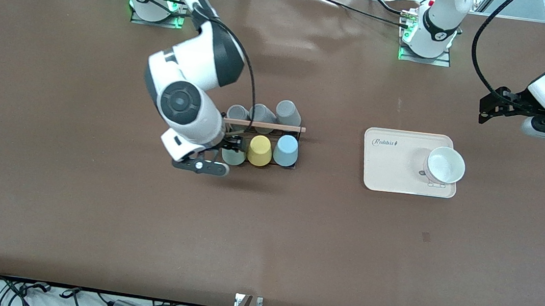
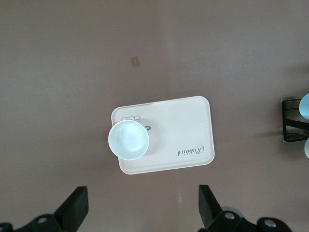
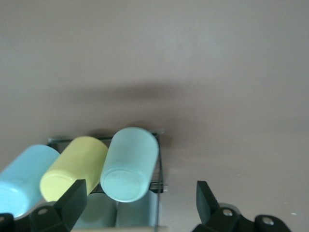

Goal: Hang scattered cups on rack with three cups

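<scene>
The black wire rack (image 1: 299, 146) with its light wooden rod (image 1: 264, 125) stands mid-table. On its row nearer the front camera sit the pale mint cup (image 1: 234, 158), a yellow cup (image 1: 259, 150) and the light blue cup (image 1: 285, 150). My right gripper (image 1: 229, 145) is open at the mint cup's end of the rack. In the right wrist view the mint cup (image 3: 129, 163) stands upright on the rack (image 3: 159, 186), and the right gripper (image 3: 140, 188) stands wide around its base without gripping it. My left gripper (image 1: 486, 108) waits open and empty in the air near the tray, as the left wrist view (image 2: 142, 193) also shows.
Three grey cups (image 1: 261, 113) sit on the rack's row farther from the front camera. A cream tray (image 1: 389, 161) holding a white bowl (image 1: 444, 165) lies toward the left arm's end of the table. The left wrist view shows the tray (image 2: 183, 130), the bowl (image 2: 128, 140) and the rack's end (image 2: 291, 121).
</scene>
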Available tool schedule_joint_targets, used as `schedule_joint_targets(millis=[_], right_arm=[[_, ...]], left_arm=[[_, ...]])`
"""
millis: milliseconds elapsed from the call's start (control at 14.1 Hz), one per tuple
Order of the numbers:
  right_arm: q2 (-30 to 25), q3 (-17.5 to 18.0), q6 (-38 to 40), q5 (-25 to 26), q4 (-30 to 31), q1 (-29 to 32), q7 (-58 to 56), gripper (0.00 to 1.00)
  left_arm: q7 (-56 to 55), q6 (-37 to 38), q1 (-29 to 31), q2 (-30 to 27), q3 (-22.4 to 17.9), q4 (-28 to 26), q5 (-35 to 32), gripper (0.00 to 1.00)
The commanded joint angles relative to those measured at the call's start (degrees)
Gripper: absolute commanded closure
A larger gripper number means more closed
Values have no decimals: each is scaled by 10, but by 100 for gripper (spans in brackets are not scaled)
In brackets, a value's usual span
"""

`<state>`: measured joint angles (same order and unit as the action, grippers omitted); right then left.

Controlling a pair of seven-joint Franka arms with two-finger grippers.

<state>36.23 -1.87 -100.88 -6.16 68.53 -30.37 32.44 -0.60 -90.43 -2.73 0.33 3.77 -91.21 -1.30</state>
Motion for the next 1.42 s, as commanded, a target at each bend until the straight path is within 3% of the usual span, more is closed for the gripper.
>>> schedule_joint_targets(millis=[0, 356, 640, 925, 1352], right_arm=[[-42, 9, 38, -2, -17, 71, -62, 0], [-99, -15, 103, 52, -19, 148, -146, 0], [-123, -16, 97, 48, -12, 237, -264, 0], [-212, 15, 32, 47, 98, 321, -313, 0], [-237, 15, 33, 62, 105, 323, -358, 0]], left_arm=[[0, 8, -2, -7, -1, 1, 4, 0], [0, 10, -2, -7, -1, 0, 5, 0], [0, 12, -2, -7, -1, 1, 4, 0], [0, 12, -2, -7, -1, 1, 4, 0], [0, 12, -1, -7, -1, 1, 4, 0]])
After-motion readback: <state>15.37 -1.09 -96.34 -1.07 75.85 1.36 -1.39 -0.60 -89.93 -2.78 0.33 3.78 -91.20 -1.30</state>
